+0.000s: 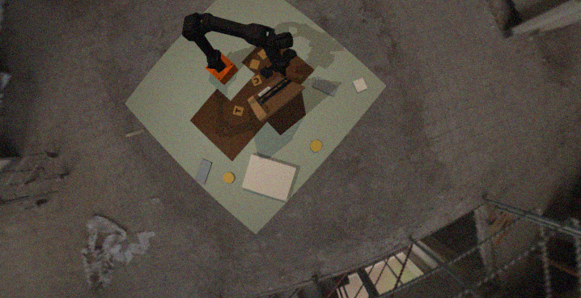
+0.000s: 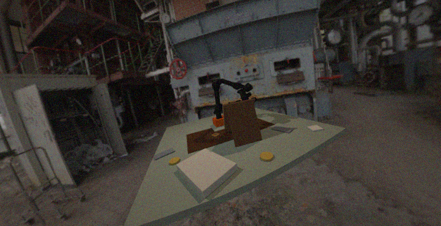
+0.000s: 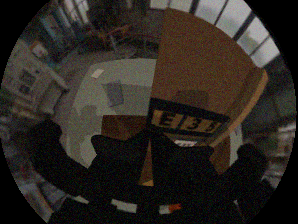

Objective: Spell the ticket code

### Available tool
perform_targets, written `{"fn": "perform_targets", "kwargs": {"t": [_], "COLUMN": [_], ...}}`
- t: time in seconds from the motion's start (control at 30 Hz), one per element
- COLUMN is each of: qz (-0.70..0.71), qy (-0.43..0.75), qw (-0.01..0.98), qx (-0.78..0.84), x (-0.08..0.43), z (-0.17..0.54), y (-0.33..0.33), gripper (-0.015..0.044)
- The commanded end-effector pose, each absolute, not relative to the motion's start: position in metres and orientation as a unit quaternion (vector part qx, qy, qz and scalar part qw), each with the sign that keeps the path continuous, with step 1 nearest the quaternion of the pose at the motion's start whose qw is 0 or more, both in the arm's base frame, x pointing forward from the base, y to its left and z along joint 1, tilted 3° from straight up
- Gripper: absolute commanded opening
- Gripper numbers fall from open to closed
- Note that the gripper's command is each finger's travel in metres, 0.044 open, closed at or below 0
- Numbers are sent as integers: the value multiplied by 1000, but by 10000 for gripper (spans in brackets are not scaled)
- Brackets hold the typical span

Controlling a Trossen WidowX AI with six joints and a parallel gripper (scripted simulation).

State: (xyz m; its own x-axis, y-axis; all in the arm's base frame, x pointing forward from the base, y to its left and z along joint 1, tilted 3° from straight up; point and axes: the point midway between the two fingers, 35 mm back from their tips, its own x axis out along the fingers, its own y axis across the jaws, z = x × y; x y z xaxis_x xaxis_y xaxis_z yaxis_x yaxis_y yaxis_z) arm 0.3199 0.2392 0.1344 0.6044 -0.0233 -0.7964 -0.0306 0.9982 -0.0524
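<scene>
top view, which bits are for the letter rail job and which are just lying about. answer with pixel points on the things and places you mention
For the job:
- board with its rail [image 1: 280, 100]
- tile marked T [image 1: 238, 110]
- other loose tile by the board [image 1: 256, 80]
- pincer, fingers together

Just lying about, it seems:
- big pale block [image 1: 269, 176] [image 2: 206, 167]
- two yellow discs [image 1: 315, 146] [image 2: 266, 156]
- two grey slabs [image 1: 204, 171] [image 2: 164, 153]
- small pale square [image 1: 359, 84] [image 2: 315, 128] [image 3: 97, 73]

Surface [image 1: 162, 96] [image 2: 154, 193] pale grn. Board [image 1: 286, 100] [image 2: 242, 123] [image 3: 200, 60] brn; rail [image 3: 190, 104] blk w/ tan tiles [image 3: 192, 122], dk characters. Arm [image 1: 231, 27] [image 2: 217, 101] blk, base [image 1: 229, 74] [image 2: 217, 121] orange. Discs at 5 & 7 o'clock [image 1: 315, 146] [image 1: 228, 177] [image 2: 266, 156] [image 2: 174, 161] yellow; big block at 6 [image 1: 269, 176] [image 2: 206, 169] plain pinkish-wht.
</scene>
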Motion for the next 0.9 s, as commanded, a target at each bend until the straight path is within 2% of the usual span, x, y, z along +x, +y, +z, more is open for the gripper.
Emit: {"fn": "perform_targets", "kwargs": {"t": [0.0, 0.17, 0.87], "qz": [-5, -14, -14], "qy": [536, 597, 597], "qw": [844, 802, 802], "qx": [-18, -6, -6], "x": [326, 326, 331], "z": [138, 142, 139], "y": [245, 246, 245], "gripper": [0, 0, 0]}}
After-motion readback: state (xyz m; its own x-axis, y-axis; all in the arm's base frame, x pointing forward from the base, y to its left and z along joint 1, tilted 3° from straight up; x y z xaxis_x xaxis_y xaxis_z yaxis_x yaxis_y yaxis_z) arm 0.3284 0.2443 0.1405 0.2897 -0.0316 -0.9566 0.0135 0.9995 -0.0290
